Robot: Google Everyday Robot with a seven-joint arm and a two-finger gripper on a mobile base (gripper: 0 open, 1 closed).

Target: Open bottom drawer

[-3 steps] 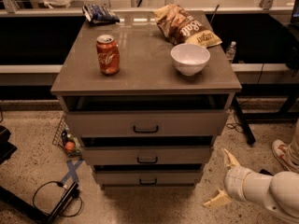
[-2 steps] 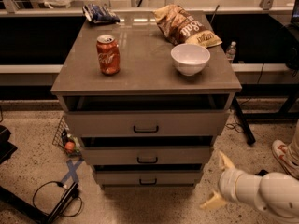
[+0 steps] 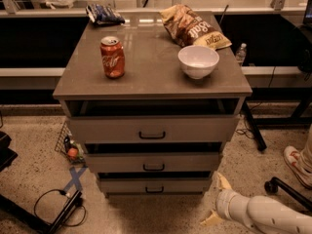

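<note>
1. My gripper is at the lower right of frame, low near the floor, with its fingers spread wide and nothing between them. It sits just right of the cabinet, at its lower corner, not touching
2. The target is the bottom drawer, bottom centre of frame, the lowest and narrowest of the three fronts. Its black handle is mid-panel
3. My read is that this is the approach: no contact yet, and the drawer looks shut or nearly so
4. To do it well, I'd swing left across the frame and come at the handle head-on, not from the side
5. The bar runs level, so I'd put one finger over it and one under, then close firmly
6. I'd stay low, because the middle drawer handle is just above and easy to grab by mistake
7. I'd pull straight out toward the bottom edge, level and slow. A jerk could rock the can and the bowl on top
</note>
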